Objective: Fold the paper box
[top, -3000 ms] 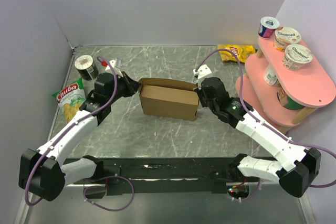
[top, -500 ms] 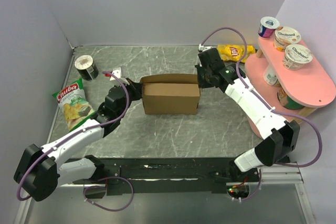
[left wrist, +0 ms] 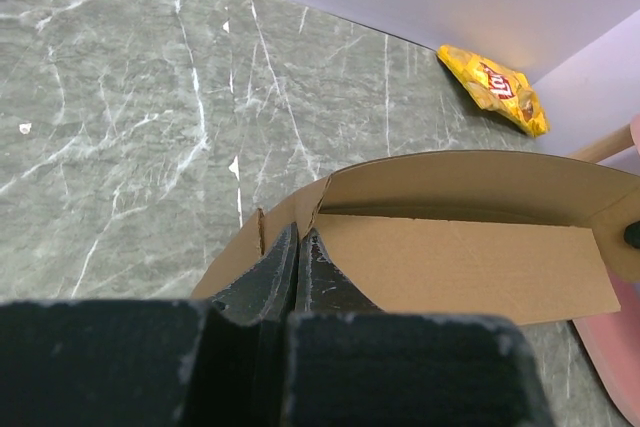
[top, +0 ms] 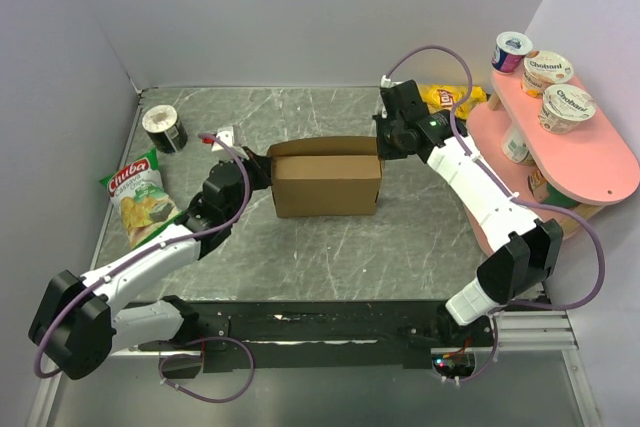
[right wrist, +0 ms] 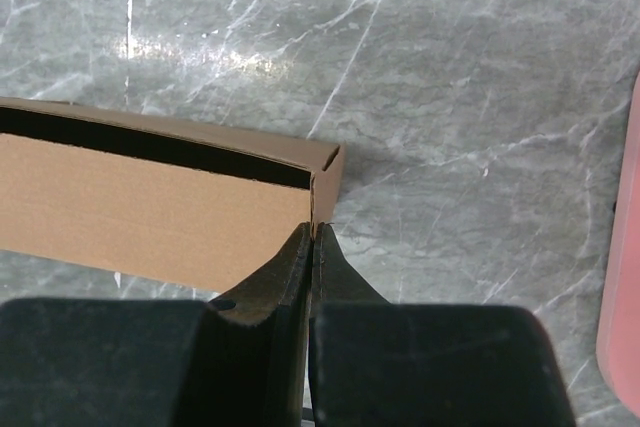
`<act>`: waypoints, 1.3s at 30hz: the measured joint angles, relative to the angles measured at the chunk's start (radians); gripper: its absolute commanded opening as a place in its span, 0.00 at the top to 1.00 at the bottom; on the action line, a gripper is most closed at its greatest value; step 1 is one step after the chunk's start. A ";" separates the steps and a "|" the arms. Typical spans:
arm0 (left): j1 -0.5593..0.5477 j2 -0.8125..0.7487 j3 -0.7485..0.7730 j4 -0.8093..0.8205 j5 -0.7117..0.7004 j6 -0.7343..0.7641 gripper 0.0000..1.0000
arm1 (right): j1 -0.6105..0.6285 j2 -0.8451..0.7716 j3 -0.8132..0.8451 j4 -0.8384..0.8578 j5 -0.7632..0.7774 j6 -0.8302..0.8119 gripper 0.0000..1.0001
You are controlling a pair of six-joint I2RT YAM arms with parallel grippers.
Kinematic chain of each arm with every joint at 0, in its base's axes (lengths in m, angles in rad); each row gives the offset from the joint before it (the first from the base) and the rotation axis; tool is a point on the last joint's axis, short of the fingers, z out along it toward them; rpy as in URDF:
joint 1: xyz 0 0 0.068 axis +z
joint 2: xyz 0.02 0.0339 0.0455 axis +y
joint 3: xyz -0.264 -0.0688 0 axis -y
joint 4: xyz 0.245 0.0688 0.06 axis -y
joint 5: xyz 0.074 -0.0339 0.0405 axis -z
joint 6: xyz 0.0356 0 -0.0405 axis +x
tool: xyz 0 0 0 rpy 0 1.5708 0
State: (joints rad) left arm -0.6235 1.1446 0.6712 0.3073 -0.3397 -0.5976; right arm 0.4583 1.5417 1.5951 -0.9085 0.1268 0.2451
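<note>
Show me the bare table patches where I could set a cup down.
Free: the wide strip between the paper box and the arm bases; the far strip behind the box, between black can and Lay's bag. Crowded: left edge by the Chiba chip bag, right side by the pink shelf.

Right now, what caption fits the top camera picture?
Left arm and right arm meet the brown paper box, one at each end.

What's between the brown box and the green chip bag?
The left tool, shut, its tip at the paper box's left end; the top view shows it.
</note>
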 measured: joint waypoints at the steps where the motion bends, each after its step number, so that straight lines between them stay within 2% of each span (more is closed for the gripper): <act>1: 0.000 0.002 0.002 0.000 -0.002 0.000 0.99 | 0.000 0.000 -0.001 0.001 -0.004 0.003 1.00; 20: -0.003 0.022 0.007 0.018 -0.007 -0.017 0.99 | -0.007 -0.236 -0.391 0.395 -0.004 0.148 1.00; 30: -0.003 0.014 -0.029 0.071 -0.008 -0.017 0.99 | 0.011 -0.359 -0.560 0.543 0.006 0.143 1.00; 39: -0.003 0.027 -0.033 0.098 -0.011 -0.019 0.99 | 0.056 -0.395 -0.642 0.652 0.093 0.108 1.00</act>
State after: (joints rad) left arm -0.6266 1.1721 0.6380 0.4049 -0.3504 -0.6170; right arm 0.5144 1.1465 0.9535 -0.2569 0.2199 0.3531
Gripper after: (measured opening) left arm 0.026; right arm 0.037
